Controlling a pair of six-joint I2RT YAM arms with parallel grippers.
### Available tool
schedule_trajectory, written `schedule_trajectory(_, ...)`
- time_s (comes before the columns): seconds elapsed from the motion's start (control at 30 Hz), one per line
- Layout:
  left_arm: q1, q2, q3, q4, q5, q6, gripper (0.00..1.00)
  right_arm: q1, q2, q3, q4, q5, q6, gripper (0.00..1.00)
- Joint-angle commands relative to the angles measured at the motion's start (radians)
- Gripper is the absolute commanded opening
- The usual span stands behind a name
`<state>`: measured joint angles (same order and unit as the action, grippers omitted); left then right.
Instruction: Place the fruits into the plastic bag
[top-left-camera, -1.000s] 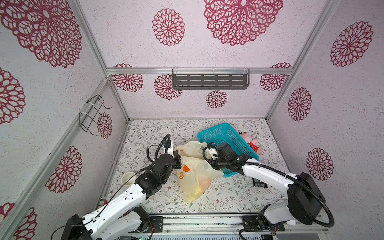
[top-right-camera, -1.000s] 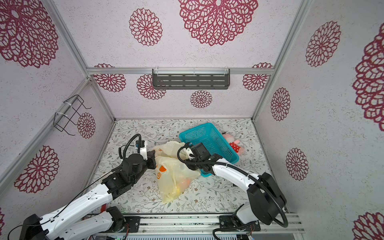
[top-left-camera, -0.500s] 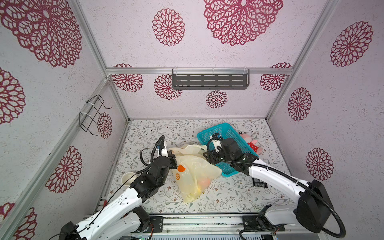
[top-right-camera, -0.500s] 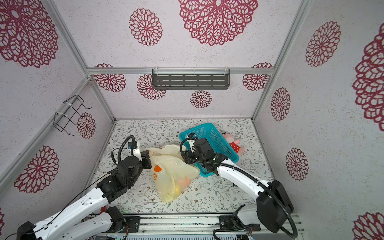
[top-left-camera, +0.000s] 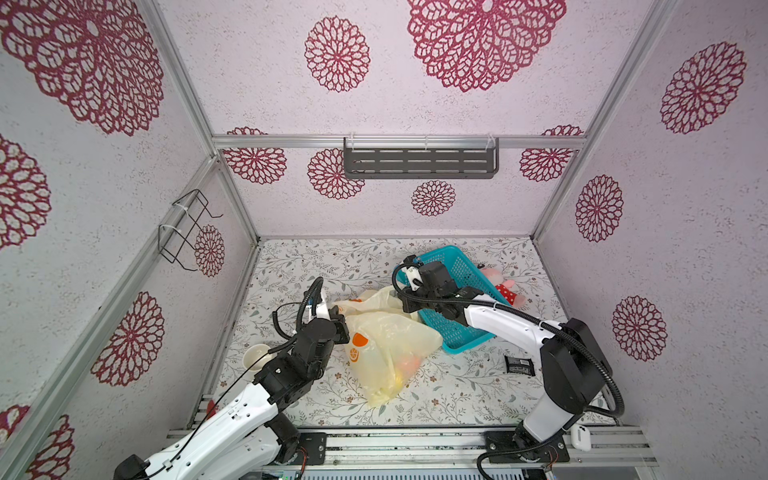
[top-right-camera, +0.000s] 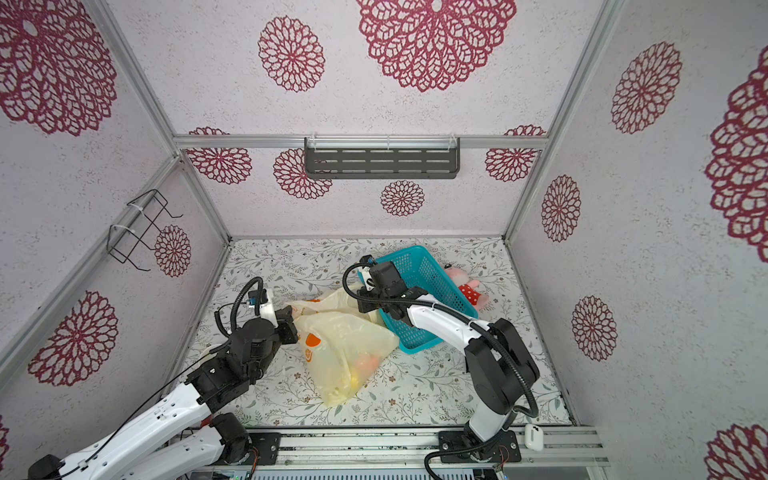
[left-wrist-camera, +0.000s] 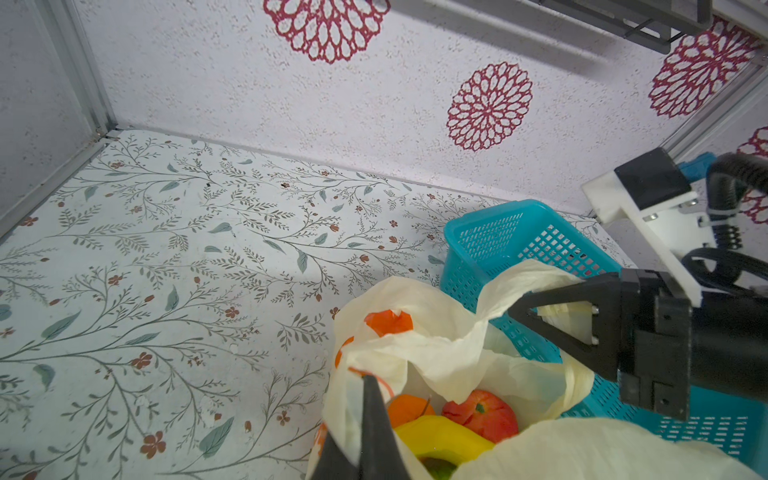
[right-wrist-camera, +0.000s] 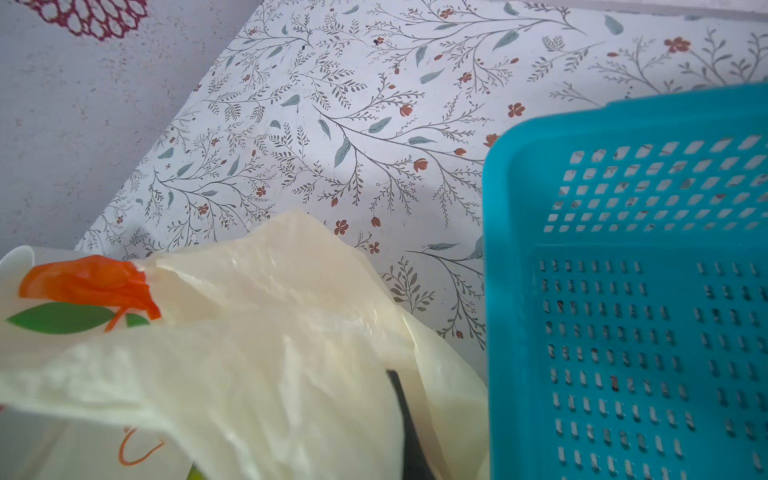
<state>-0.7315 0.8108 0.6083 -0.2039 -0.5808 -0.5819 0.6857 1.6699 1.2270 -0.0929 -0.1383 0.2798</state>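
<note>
Counting two grippers: the left gripper (left-wrist-camera: 365, 384) is pinched on the left rim of the plastic bag (top-left-camera: 386, 349), and the right gripper (left-wrist-camera: 519, 309) is clamped on the right rim, so the mouth gapes between them. We list one bag lying on the table, its long axis running from that mouth down to the closed end by the front rail (top-left-camera: 415, 442). Inside, seen from the left wrist: one orange fruit (left-wrist-camera: 409, 409), one red apple (left-wrist-camera: 482, 415), one yellow banana (left-wrist-camera: 440, 440), and one green fruit (left-wrist-camera: 436, 473), partly hidden. One turquoise basket (top-left-camera: 453, 338) touches the bag's right side.

plastic bag (right-wrist-camera: 270, 332), turquoise basket (right-wrist-camera: 623, 291) beside, perhaps touching
</note>
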Motion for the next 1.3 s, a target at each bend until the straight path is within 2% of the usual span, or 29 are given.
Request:
schedule_trajectory(0.0, -0.005, -0.005, -0.006, -0.019, -0.062, -0.029, 0.00, -0.008, -0.077, 0.115, 0.032, -0.056, -0.036, 0.00)
schedule_trajectory(0.2, 0.000, -0.016, -0.019, -0.015, -0.139, -0.053, 0.00, -0.009, -0.187, 0.214, 0.019, -0.086, -0.043, 0.00)
schedule_trajectory(0.4, 0.022, -0.001, -0.028, 0.013, -0.115, -0.065, 0.00, -0.008, -0.237, 0.267, -0.013, -0.088, -0.065, 0.00)
schedule_trajectory(0.77, 0.081, 0.058, -0.010, 0.067, -0.114, -0.076, 0.00, -0.012, -0.223, 0.282, -0.074, 0.024, -0.139, 0.01)
schedule_trajectory(0.8, 0.093, 0.052, -0.011, 0.067, -0.124, -0.092, 0.00, -0.014, -0.226, 0.278, -0.089, 0.042, -0.136, 0.12)
schedule_trajectory(0.83, 0.109, 0.041, -0.014, 0.068, -0.128, -0.110, 0.00, -0.015, -0.233, 0.266, -0.103, 0.067, -0.129, 0.34)
schedule_trajectory(0.87, 0.126, 0.029, -0.020, 0.074, -0.124, -0.119, 0.00, -0.018, -0.247, 0.249, -0.113, 0.090, -0.119, 0.51)
schedule_trajectory(0.9, 0.139, 0.019, -0.025, 0.084, -0.111, -0.118, 0.01, -0.021, -0.264, 0.228, -0.117, 0.108, -0.111, 0.62)
schedule_trajectory(0.97, 0.153, 0.006, -0.022, 0.096, -0.087, -0.106, 0.14, -0.035, -0.313, 0.162, -0.112, 0.139, -0.089, 0.76)
schedule_trajectory(1.0, 0.153, 0.000, -0.018, 0.101, -0.074, -0.088, 0.28, -0.048, -0.345, 0.126, -0.106, 0.149, -0.074, 0.80)
schedule_trajectory(1.07, 0.153, -0.015, -0.012, 0.128, -0.032, -0.050, 0.83, -0.083, -0.409, 0.045, -0.092, 0.165, -0.037, 0.83)
schedule_trajectory(1.13, 0.152, -0.036, -0.009, 0.163, 0.019, -0.023, 0.98, -0.142, -0.483, -0.052, -0.070, 0.178, 0.029, 0.83)
schedule_trajectory(1.27, 0.151, -0.094, -0.003, 0.224, 0.121, 0.007, 0.97, -0.251, -0.628, -0.250, -0.005, 0.254, 0.163, 0.85)
